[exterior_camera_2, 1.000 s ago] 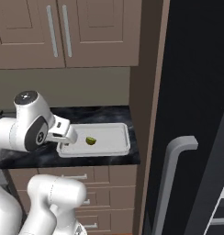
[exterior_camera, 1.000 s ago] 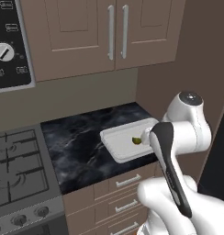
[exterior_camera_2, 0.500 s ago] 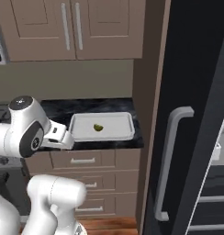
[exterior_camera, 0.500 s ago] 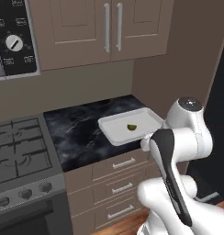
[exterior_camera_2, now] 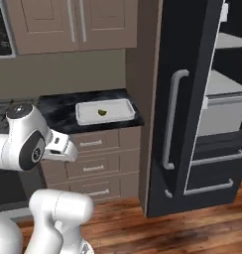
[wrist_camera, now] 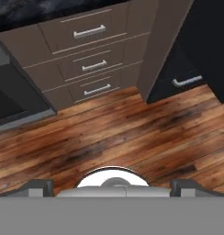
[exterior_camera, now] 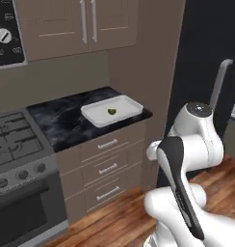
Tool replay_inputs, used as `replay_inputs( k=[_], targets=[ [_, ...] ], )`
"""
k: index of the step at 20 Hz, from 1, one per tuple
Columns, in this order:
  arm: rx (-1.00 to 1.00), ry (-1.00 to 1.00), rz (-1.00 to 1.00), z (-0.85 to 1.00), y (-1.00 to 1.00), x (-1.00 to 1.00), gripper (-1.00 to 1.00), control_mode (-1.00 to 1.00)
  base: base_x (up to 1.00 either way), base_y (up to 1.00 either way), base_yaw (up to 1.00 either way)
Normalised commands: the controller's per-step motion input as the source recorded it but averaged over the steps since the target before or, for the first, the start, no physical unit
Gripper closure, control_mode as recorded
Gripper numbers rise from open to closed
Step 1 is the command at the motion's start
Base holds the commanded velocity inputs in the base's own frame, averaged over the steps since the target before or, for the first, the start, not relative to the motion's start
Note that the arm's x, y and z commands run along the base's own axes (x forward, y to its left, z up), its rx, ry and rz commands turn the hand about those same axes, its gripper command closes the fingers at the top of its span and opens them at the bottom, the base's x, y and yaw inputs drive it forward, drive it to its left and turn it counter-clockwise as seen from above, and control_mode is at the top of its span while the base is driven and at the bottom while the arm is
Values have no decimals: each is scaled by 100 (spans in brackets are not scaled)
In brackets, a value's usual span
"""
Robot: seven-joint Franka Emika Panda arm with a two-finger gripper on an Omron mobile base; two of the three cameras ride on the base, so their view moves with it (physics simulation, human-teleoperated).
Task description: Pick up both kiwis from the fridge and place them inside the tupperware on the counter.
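Trouble we foresee: our tool (wrist_camera: 112, 183), spread empty over the floor, could clip the fridge (exterior_camera_2: 192, 99) door reaching in. One kiwi (exterior_camera_2: 101, 112) lies in the tupperware (exterior_camera_2: 83, 116).

My own fingertips (wrist_camera: 40, 187) are cut off by the lower edge of the hand view, only their dark tops showing. The fridge (exterior_camera_2: 192, 109) runs past the right edge of the right base view, its open interior only partly seen. The kiwi (exterior_camera: 111, 112) in the tupperware (exterior_camera: 93, 115) is too small to make out beyond a yellow-green speck. The stove (exterior_camera: 13, 144) is cropped at the left edge.
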Motion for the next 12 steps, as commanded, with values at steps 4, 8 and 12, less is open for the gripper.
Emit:
replay_inputs(
  k=[4, 8, 12],
  targets=[
    [0, 0, 0, 0, 0, 0, -100, 100, -42, -5, -93],
    [0, 0, 0, 0, 0, 0, -100, 100, -7, -49, -100],
    [0, 0, 0, 0, 0, 0, -100, 100, 1, -70, -92]
  ],
)
